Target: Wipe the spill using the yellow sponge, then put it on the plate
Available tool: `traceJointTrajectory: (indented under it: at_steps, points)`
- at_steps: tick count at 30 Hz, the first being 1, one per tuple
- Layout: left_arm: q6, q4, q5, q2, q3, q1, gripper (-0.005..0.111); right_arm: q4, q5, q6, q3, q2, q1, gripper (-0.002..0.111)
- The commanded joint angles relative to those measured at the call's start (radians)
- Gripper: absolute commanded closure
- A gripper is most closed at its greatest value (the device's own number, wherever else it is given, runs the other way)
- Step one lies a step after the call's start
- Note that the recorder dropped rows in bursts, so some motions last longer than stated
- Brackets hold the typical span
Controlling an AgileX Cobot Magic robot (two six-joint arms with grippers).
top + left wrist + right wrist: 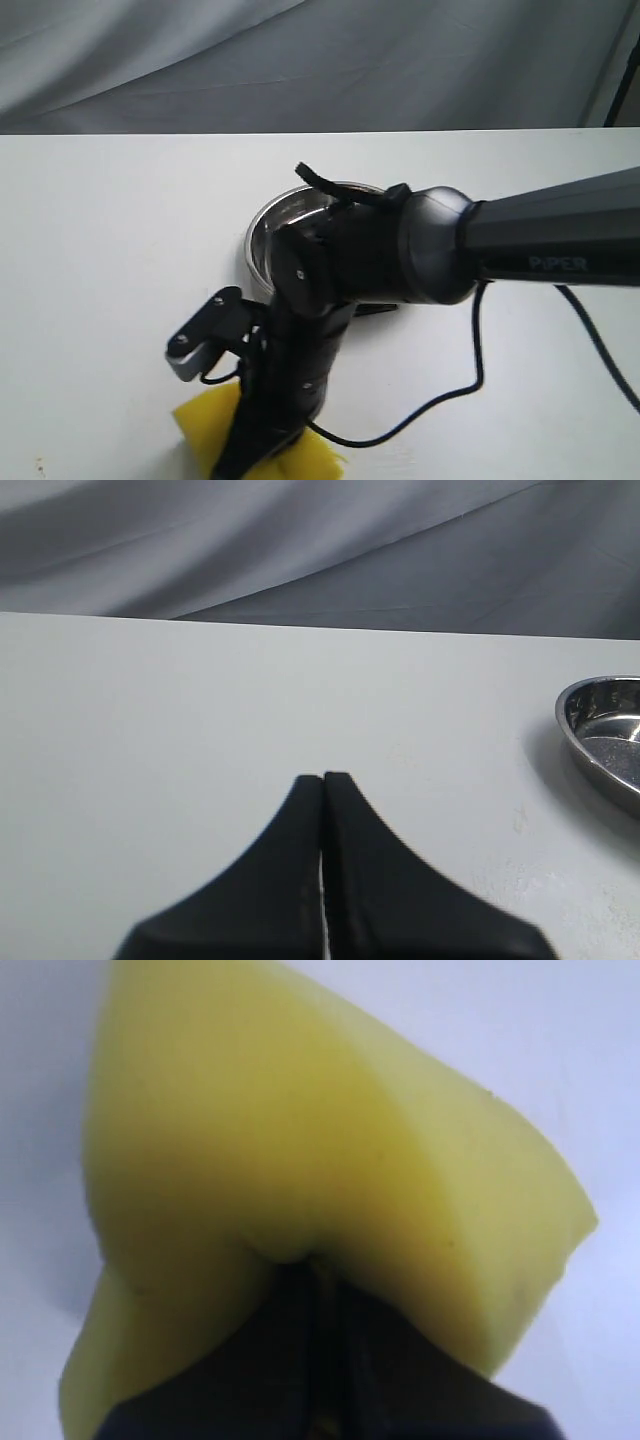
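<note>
Right gripper is pinching the yellow sponge hard – jaws nearly together, foam bulging around them – down at 7 o'clock from the plate. I'm not spotting the spill anywhere, it's probably hiding under the sponge or the arm. I'd be pressing it flat and dragging slowly, not lifting early. Left gripper is sitting pinched together, empty

One sponge, low in the exterior frame. One plate, mid-frame. One bench. One arm from the right, one cable. Two hands: left hand, right hand. One grey backdrop.
</note>
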Motion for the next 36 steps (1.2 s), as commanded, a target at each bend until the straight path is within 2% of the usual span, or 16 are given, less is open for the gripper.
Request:
traceJointTrajectory:
  at_steps: [1,12,15,18,22,28,36]
  points:
    - [-0.007,0.005,-0.013,0.003,0.002,0.001,0.107,0.198,-0.047,-0.137,-0.137,0.111,0.018,0.108]
    - [-0.007,0.005,-0.013,0.003,0.002,0.001,0.107,0.111,0.001,-0.127,-0.550,0.350,0.055,0.108]
    - [-0.007,0.005,-0.013,0.003,0.002,0.001,0.107,-0.020,0.070,-0.092,-0.606,0.361,0.055,0.108]
    - [-0.007,0.005,-0.013,0.003,0.002,0.001,0.107,-0.183,0.240,-0.085,-0.632,0.361,0.055,0.108]
    - [-0.007,0.005,-0.013,0.003,0.002,0.001,0.107,-0.287,0.410,-0.040,-0.631,0.353,0.050,0.108]
    - [-0.007,0.005,-0.013,0.003,0.002,0.001,0.107,-0.287,0.410,-0.029,-0.518,0.237,0.043,0.108]
    - [-0.007,0.005,-0.013,0.003,0.002,0.001,0.107,-0.334,0.410,0.064,-0.233,0.068,-0.012,0.108]
